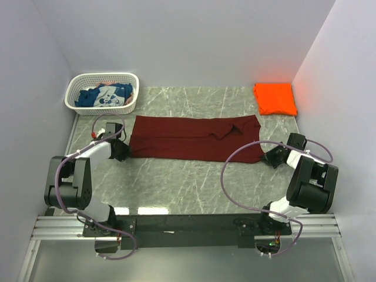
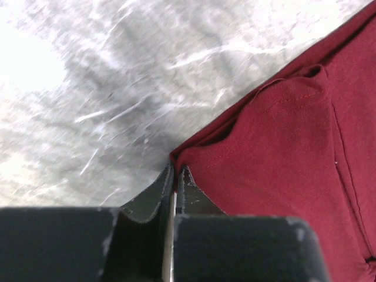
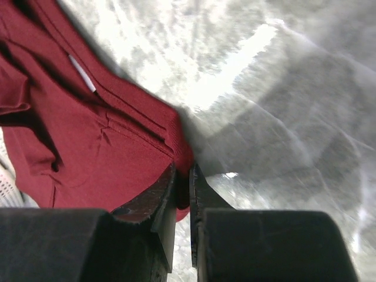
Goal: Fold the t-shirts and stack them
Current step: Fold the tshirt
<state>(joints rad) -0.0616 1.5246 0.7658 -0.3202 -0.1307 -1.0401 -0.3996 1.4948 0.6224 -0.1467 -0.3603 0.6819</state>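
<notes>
Both arms reach low over the worktop [image 1: 188, 182]. The left gripper [image 2: 176, 173] is pressed together on the maroon shirt's [image 1: 188, 138] 7 o'clock corner, and the right gripper [image 3: 182, 173] pinches its 5 o'clock corner. The shirt lies flat mid-worktop, long axis 9 to 3 o'clock. Its small white tag [image 3: 82, 73] shows no readable writing. The folded orange shirt [image 1: 275, 98] sits at 1 o'clock, and the blue shirt [image 1: 103, 95] is in the basket [image 1: 130, 79] at 11 o'clock.

Two robot arms reach forward and outward, wrists held low.
The left gripper [image 2: 176, 173] and right gripper [image 3: 183, 171] each have jaws pinched closed on a corner of the maroon t-shirt [image 1: 188, 140].
</notes>
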